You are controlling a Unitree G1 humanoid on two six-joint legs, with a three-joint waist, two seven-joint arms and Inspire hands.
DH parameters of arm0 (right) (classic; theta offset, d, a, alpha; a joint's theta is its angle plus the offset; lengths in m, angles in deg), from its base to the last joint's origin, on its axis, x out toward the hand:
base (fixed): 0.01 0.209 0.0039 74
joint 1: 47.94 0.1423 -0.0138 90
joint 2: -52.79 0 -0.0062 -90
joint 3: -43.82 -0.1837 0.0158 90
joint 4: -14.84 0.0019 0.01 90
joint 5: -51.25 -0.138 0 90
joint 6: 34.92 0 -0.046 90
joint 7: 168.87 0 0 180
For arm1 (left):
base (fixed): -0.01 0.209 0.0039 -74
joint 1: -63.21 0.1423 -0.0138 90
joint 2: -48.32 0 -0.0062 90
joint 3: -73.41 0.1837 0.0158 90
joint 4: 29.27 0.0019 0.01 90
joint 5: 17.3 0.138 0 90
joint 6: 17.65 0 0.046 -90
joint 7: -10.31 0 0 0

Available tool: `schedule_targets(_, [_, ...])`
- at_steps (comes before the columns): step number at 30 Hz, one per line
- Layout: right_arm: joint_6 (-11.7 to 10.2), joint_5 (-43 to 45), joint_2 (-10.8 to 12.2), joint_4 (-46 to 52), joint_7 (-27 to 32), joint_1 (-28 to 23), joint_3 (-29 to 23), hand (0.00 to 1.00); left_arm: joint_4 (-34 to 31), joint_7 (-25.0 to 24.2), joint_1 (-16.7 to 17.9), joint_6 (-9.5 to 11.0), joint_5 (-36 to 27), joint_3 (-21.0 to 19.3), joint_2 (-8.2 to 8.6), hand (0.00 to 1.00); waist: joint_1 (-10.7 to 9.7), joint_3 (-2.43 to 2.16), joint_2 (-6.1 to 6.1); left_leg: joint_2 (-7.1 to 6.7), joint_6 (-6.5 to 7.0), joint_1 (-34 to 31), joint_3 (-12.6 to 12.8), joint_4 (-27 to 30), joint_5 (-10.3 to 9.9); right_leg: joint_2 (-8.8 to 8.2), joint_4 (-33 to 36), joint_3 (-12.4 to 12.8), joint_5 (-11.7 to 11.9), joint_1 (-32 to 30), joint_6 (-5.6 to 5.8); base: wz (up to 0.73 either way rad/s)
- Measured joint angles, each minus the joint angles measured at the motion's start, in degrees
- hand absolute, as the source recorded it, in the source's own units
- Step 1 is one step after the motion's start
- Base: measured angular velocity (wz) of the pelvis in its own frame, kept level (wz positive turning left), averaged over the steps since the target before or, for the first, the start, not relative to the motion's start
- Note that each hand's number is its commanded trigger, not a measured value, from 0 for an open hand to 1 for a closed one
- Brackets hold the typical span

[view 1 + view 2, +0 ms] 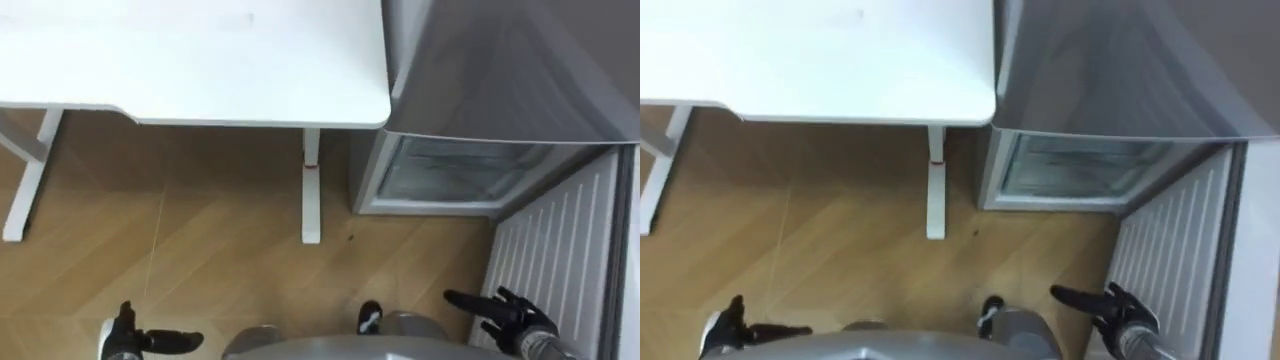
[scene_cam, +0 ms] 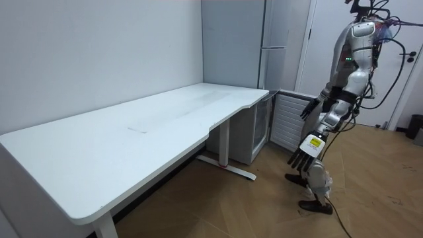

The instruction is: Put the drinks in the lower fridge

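The robot stands on the wooden floor (image 1: 200,250) in front of the fridge, just beside the end of the white table (image 1: 200,60). The lower fridge (image 1: 450,175) is open: a pale, see-through drawer front shows inside it, under the grey upper door (image 1: 500,60). Its own door (image 1: 555,250) is swung out to the robot's right, and the ribbed white inner side is turned to the robot.

The right hand (image 1: 505,315) is held up near the inner side of this door, the fingers straight and spread apart, pointing to the left. It holds nothing (if it touches the door or is only close to it, I cannot tell).

The left hand (image 1: 125,338) hangs low at the robot's left side, over the floor and well apart from the fridge. Its fingers are straight and relaxed, and it holds nothing as well.

Where the drinks are I cannot tell; what is inside the drawer is too unclear to make out.
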Motion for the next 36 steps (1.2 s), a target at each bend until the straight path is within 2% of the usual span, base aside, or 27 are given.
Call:
schedule_targets(1, [-0.1, 2.1, 0.0, 1.5, 0.7, 0.2, 0.0, 0.0, 0.3, 0.0, 0.8, 0.0, 0.5, -0.1, -0.01, 0.0, 0.2, 0.07, -0.45, -0.21, -0.03, 0.7, 0.6, -0.4, 0.1, -0.23, 2.5, 0.0, -2.4, 1.5, 0.3, -0.33])
schedule_targets(2, [-0.1, 2.6, 0.0, 2.3, 1.0, 0.3, -0.1, 0.0, 0.6, 0.1, 1.1, 0.0, 0.5, -0.2, -0.07, 0.0, 0.1, 0.07, -0.79, -0.44, -0.01, 0.7, 0.7, -0.4, 0.1, -0.38, 3.1, -0.1, -3.6, 2.3, 0.34, -0.27])
schedule_targets(3, [-0.1, 3.8, 0.0, 4.6, 1.4, 0.4, -0.3, 0.0, 0.9, 0.2, 1.7, 0.0, 0.9, -0.8, -0.12, 0.0, -0.1, -0.05, -1.62, -1.14, 0.01, 0.5, 1.2, -0.4, 0.2, -0.66, 2.4, 0.4, -5.4, 3.2, 0.42, -0.15])
schedule_targets(4, [-0.1, 5.1, 0.0, 7.7, 2.2, 0.4, -0.5, 0.0, 0.9, 0.3, 2.6, 0.0, 2.0, -1.5, -0.11, 0.0, -0.4, -0.41, -2.14, -1.53, -0.08, 0.4, 1.3, -0.3, 0.2, -0.58, 0.5, 0.5, -6.3, 3.8, 0.17, -0.15])
schedule_targets(5, [-0.2, 5.7, -0.1, 9.3, 2.7, 0.4, -0.7, 0.0, 0.9, 0.3, 3.1, 0.0, 2.8, -1.9, -0.07, 0.0, -0.5, -0.53, -2.84, -1.66, -0.21, 0.2, 1.1, -0.2, 0.2, -0.5, -0.6, 0.5, -6.5, 4.2, 0.06, -0.08])
schedule_targets(6, [-0.9, 6.1, -0.2, 11.4, 3.3, 0.6, -1.4, 0.0, 0.8, 0.3, 3.2, 0.0, 4.2, -2.4, -0.05, 0.0, -0.7, -0.76, -2.98, -1.66, -0.41, -0.4, 0.4, 0.3, 0.2, -0.14, -3.0, 0.4, -6.6, 4.9, -0.45, 0.1])
schedule_targets(7, [-1.8, 6.2, -0.2, 12.9, 3.6, 0.6, -2.4, 0.0, 0.5, 0.2, 3.0, 0.0, 5.5, -2.6, -0.09, 0.0, -0.9, -0.69, -2.89, -1.6, -0.52, -0.8, -0.2, 0.6, 0.3, 0.31, -4.9, 0.3, -6.5, 5.1, -1.17, 0.16])
schedule_targets(9, [-2.0, 7.9, -0.3, 16.1, 4.8, 0.6, -3.9, 0.0, 0.4, -0.1, 3.0, 0.4, 6.2, -3.3, -0.09, 0.0, -0.9, -0.83, -3.07, -1.48, -0.63, -0.8, -0.8, 0.5, 0.5, 0.49, -6.4, 0.1, -6.2, 5.7, -1.19, 0.15])
schedule_targets(12, [-3.8, 12.6, -1.1, 20.7, 6.5, 0.9, -5.8, 0.0, 0.3, -0.1, 2.3, 0.9, 6.4, -4.4, -0.18, 0.0, -0.9, -0.89, -3.24, -1.59, -0.55, -1.1, -1.2, 0.0, 0.7, 0.9, -7.3, 0.0, -5.9, 5.8, -0.97, 0.05])
schedule_targets(14, [-3.8, 15.3, -1.8, 24.6, 8.6, 0.7, -7.3, 0.0, 0.3, 0.0, 2.0, 1.0, 7.6, -4.5, -0.19, 0.0, -0.9, -1.06, -3.48, -1.93, -0.39, -0.7, -1.3, -1.0, 1.0, 0.86, -7.7, 0.2, -5.7, 5.8, -0.81, -0.08])
schedule_targets(16, [-4.1, 18.1, -2.4, 31.1, 12.3, 0.9, -9.3, 0.0, -0.4, 0.2, 1.9, 1.0, 8.0, -4.8, -0.2, 0.0, -0.9, -1.0, -3.32, -2.08, -0.4, -0.2, -1.4, -2.0, 1.2, 1.19, -8.0, 0.6, -5.3, 5.7, -0.85, -0.22])
schedule_targets(18, [-5.2, 20.6, -2.5, 35.3, 15.0, 1.2, -11.2, 0.0, -1.8, 0.5, 1.8, 1.0, 8.0, -6.0, -0.11, 0.0, -1.3, -1.03, -3.51, -2.26, -0.58, 0.0, -1.9, -2.8, 1.4, 1.34, -8.3, 0.9, -5.3, 5.7, -0.91, -0.13])
schedule_targets(21, [-6.3, 24.8, -3.5, 42.1, 19.2, 1.8, -13.9, 0.0, -3.9, 1.2, 1.7, 1.6, 8.1, -7.5, -0.11, 0.0, -2.0, -1.03, -4.25, -3.24, -0.75, 1.1, -3.2, -6.1, 3.3, 1.26, -9.9, 1.0, -4.8, 6.2, -1.15, -0.01])
schedule_targets(22, [-7.3, 26.3, -4.1, 44.3, 20.8, 1.7, -14.5, 0.0, -4.8, 1.3, 1.7, 1.9, 8.9, -7.6, -0.1, 0.0, -2.1, -0.91, -4.37, -3.3, -0.91, 1.4, -3.7, -7.0, 3.9, 1.48, -11.3, 0.9, -4.3, 6.9, -1.26, 0.0])
schedule_targets(24, [-7.8, 27.8, -4.3, 47.0, 22.9, 1.5, -15.6, 0.0, -5.4, 1.2, 1.8, 2.1, 9.5, -7.6, 0.03, 0.0, -2.1, -0.84, -4.5, -3.11, -1.3, 2.0, -3.7, -8.5, 4.4, 1.7, -13.0, 0.9, -3.7, 7.6, -1.58, -0.03])
schedule_targets(30, [-8.2, 26.5, -5.3, 46.1, 26.2, 0.4, -16.9, 0.0, -5.4, 0.3, 2.2, 0.7, 9.6, -7.5, 0.21, 0.0, -2.4, -0.88, -4.79, -2.46, -2.26, 2.4, -4.3, -9.9, 5.0, 2.97, -16.1, 0.8, -2.7, 8.8, -2.29, -0.01])
schedule_targets(33, [-7.9, 23.3, -5.6, 41.4, 26.8, 0.4, -17.1, 0.0, -4.5, 0.6, 2.9, 0.2, 9.6, -7.5, 0.26, 0.0, -2.6, -0.76, -4.69, -2.54, -2.62, 3.8, -4.5, -10.9, 5.2, 3.41, -17.1, 0.7, -2.7, 10.2, -2.42, 0.02])
schedule_targets(36, [-7.0, 20.3, -5.6, 35.0, 27.0, 0.5, -20.4, 0.0, -4.7, 0.6, 3.4, -0.6, 9.7, -8.8, 0.7, 0.0, -3.6, -0.79, -4.62, -2.31, -2.74, 3.8, -5.1, -11.0, 5.3, 3.43, -17.1, 0.2, -2.7, 10.6, -2.43, 0.16])
